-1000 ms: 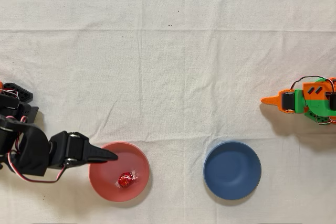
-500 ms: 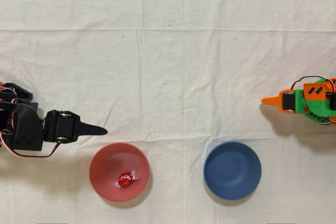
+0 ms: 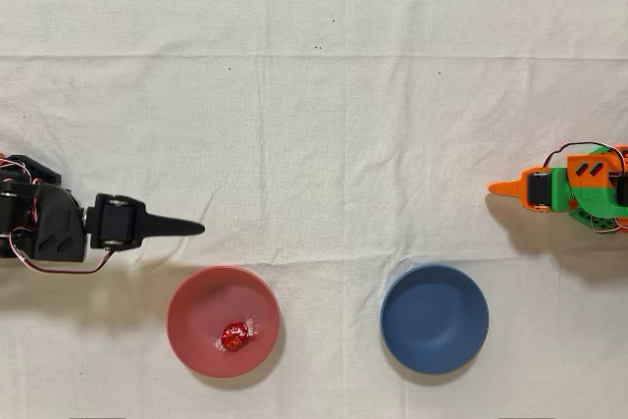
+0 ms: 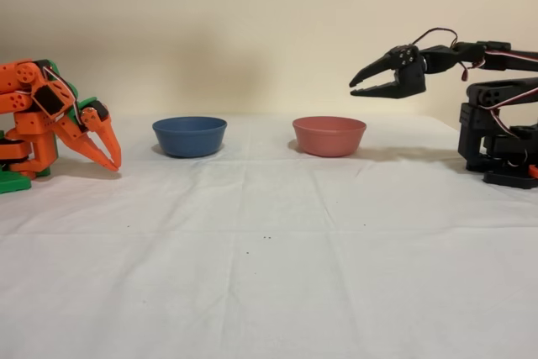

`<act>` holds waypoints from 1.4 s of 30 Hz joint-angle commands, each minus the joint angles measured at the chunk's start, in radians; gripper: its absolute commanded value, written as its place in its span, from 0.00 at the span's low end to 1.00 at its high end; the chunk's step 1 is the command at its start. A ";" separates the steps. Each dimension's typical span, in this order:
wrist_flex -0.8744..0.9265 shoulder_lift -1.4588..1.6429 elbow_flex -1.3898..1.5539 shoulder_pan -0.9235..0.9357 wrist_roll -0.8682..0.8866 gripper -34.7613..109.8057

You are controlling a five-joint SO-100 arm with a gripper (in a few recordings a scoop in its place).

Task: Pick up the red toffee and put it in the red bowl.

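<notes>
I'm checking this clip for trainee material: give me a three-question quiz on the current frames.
1. True or false: the red toffee lies in the red bowl.
2. What does the blue bowl hold? A) a toffee B) nothing visible C) a lid
3. In the fixed view, the gripper hangs ___ the red bowl's rim.

Key: 1 true. 2 B. 3 above; its fingers are slightly parted and hold nothing.

Two bowls are counted on the tabletop [image 3: 324,95]: one red bowl [image 3: 196,340] and one blue bowl [image 3: 434,318]. One red toffee [image 3: 234,337] is seen, lying inside the red bowl. Two arms are counted: one black arm [image 4: 496,115] and one idle orange arm [image 4: 50,115].
</notes>
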 commanded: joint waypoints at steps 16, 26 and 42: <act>0.187 0.273 0.221 -0.041 0.060 0.26; 0.407 0.275 0.261 -0.086 0.092 0.25; 0.451 0.275 0.261 -0.100 0.072 0.25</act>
